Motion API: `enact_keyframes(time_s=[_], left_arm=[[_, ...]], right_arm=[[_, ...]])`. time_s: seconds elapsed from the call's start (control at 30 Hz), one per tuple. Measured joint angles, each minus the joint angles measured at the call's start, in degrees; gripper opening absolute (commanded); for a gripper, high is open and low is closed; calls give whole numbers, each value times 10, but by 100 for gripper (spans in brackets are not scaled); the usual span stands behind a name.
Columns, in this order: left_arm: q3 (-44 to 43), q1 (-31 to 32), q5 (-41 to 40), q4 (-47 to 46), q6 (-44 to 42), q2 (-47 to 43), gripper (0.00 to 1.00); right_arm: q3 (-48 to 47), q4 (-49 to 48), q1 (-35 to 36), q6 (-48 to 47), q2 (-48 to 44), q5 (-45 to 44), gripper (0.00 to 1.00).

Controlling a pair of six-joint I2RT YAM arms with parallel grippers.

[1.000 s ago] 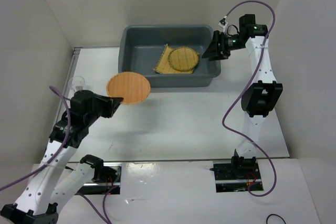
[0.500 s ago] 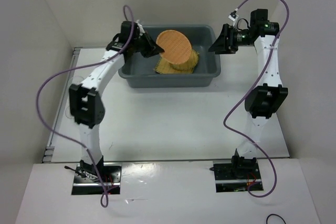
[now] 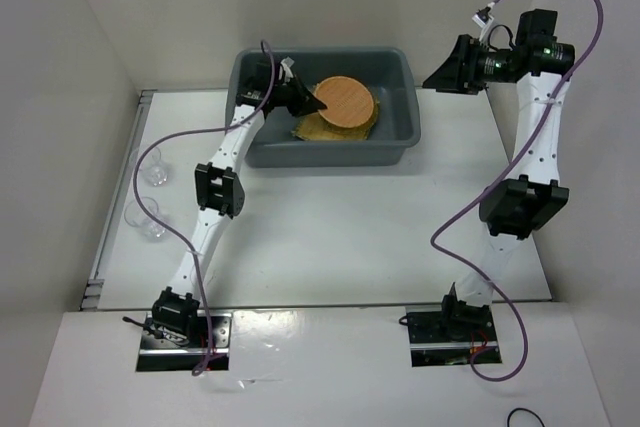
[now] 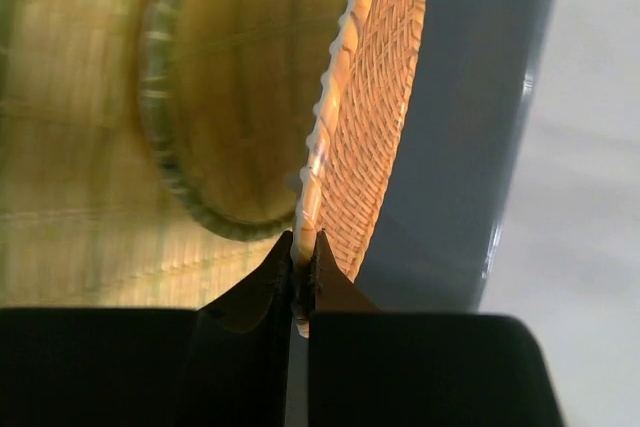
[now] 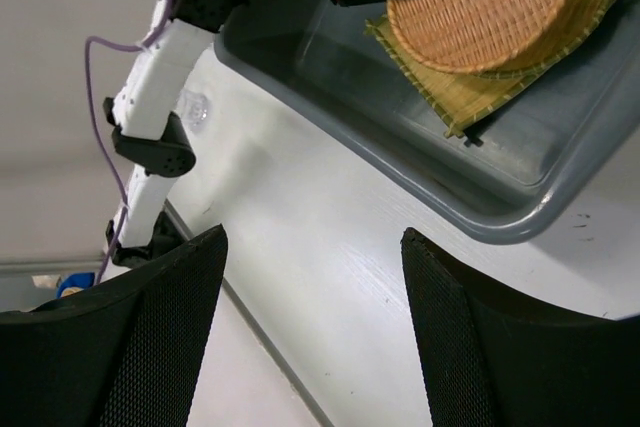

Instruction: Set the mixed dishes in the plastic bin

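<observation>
Bench note, remote session.

The plastic bin [image 3: 403, 142] sits at the far middle of the table [image 3: 350, 237]. Three of the five dishes are inside its outline.

The bamboo-slat tray [image 3: 305, 132] lies flat on the bin floor. The yellow woven plate [image 3: 373, 122] rests on top of it. I count both as done.

The orange-brown plate [image 3: 343, 102] hangs tilted over those two and is not yet released. In the wrist view I see the left gripper [image 4: 303, 259] pinched tight on its rim. My judgement is that letting go is the step in hand, with a short drop onto the woven plate.

The right gripper [image 5: 310, 332] hovers off the bin's right end with its jaws spread wide and nothing between them.

The two clear cups [image 3: 153, 169] [image 3: 152, 225] stand near each other at the table's left edge, well apart from the bin.

Remaining: release the plate, then fetch both cups. I put the task a little past halfway.
</observation>
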State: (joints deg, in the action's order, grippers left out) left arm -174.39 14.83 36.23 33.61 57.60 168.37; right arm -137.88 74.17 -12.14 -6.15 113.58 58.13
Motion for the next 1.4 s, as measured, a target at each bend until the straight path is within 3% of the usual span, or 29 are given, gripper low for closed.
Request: enact_keyframes(time_s=[0.33,0.37,0.4,0.5,0.53,0.6,0.63,0.67,0.8,0.93,1.13,1.23,1.4], left_arm=[[-20,0,16,-20,67,68,0],[-20,1,17,-24,73,69,6],[-20,1,18,-29,77,69,29],[-22,1,28,-48,92,70,46],[-24,1,31,-54,96,70,61],[-28,1,38,-55,92,70,72],[-30,1,38,-52,86,70,76],[-31,1,38,-47,78,68,88],[-30,1,22,23,19,41,93],[-28,1,-58,138,-79,-53,100],[-23,-16,-231,296,-196,-309,100],[140,-40,-326,318,-216,-473,100],[370,-105,-455,333,-213,-589,100]], right_arm=[[0,0,0,-5,-7,-3,76],[0,0,0,-6,-7,-4,76],[1,0,0,-7,-7,-5,76],[3,0,0,-9,-7,-5,84],[5,0,0,-9,-7,-5,86],[7,1,0,-10,-7,-5,98],[9,0,0,-10,-7,-4,98],[12,0,0,-11,-8,-3,98],[35,0,0,-10,-16,12,98],[44,0,4,-11,-21,11,98],[9,0,103,-41,-29,-127,98],[-11,0,174,-51,-31,-166,98],[-14,0,195,-60,-40,-195,98]])
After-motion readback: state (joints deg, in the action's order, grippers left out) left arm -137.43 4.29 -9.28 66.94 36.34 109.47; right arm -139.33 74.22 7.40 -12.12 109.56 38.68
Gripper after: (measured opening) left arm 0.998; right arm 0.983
